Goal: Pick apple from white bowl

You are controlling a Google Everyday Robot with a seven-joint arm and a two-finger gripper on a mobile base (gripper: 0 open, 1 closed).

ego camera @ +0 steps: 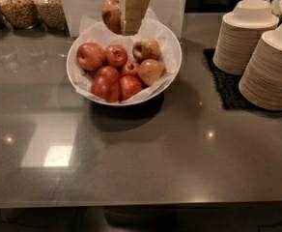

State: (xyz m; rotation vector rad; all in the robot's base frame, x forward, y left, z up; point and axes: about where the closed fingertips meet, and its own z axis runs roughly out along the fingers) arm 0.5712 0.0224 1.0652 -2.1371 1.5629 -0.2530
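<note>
My gripper (129, 11) hangs at the top centre of the camera view, above the far rim of the white bowl (176, 52). It is shut on the apple (111, 13), a large red-orange one held clear of the bowl, partly hidden behind the beige finger (133, 6). The bowl is wide, shallow and lined with crinkled white paper. It holds several more apples: red ones at the front and left (91, 56), paler yellow-tan ones on the right (150, 71).
Two tall stacks of beige disposable bowls (270, 66) stand at the right on a black mat (224, 86). Glass jars of grains (16, 6) line the back left. A white panel (83, 8) stands behind the bowl. The dark counter's front edge (131, 203) runs along the bottom.
</note>
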